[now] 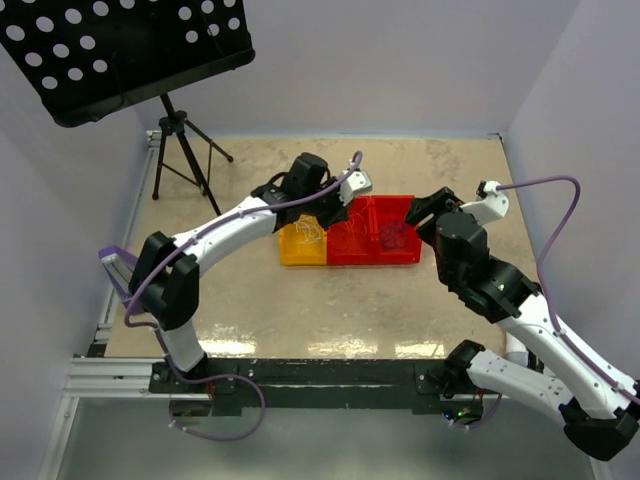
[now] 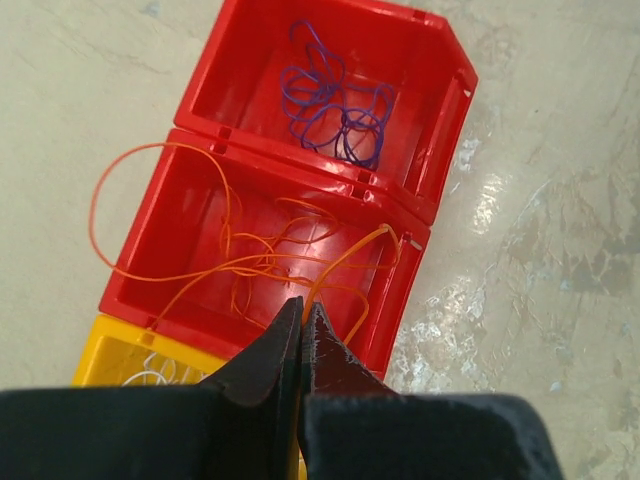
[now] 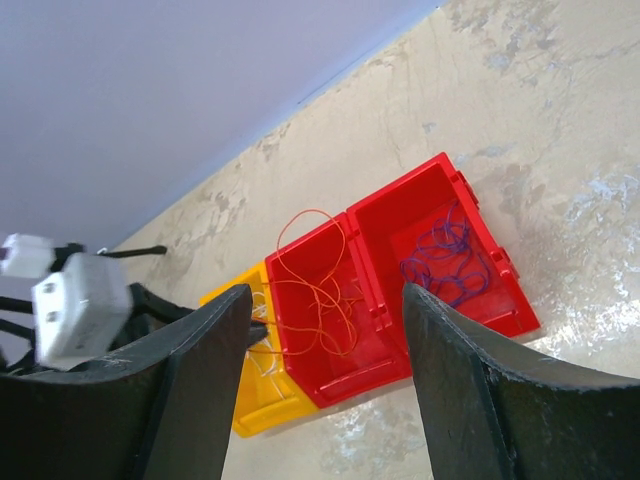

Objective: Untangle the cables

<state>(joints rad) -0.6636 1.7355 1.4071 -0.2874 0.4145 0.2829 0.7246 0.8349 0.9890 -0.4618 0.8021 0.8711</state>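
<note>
Three bins stand in a row: a yellow bin (image 1: 302, 246) with white cables (image 3: 262, 352), a middle red bin (image 1: 350, 243) with orange cables (image 2: 262, 262), and a right red bin (image 1: 397, 240) with purple cables (image 2: 332, 98). My left gripper (image 2: 302, 303) hovers over the yellow and middle bins, shut on an orange cable strand that rises from the middle bin. An orange loop hangs over that bin's far wall. My right gripper (image 3: 325, 300) is open and empty, held above the table right of the bins (image 1: 425, 212).
A black music stand (image 1: 120, 50) on a tripod stands at the back left. A white adapter (image 1: 358, 183) sits on the left wrist. Purple hoses (image 1: 560, 215) run along both arms. Walls close the table on the left, back and right.
</note>
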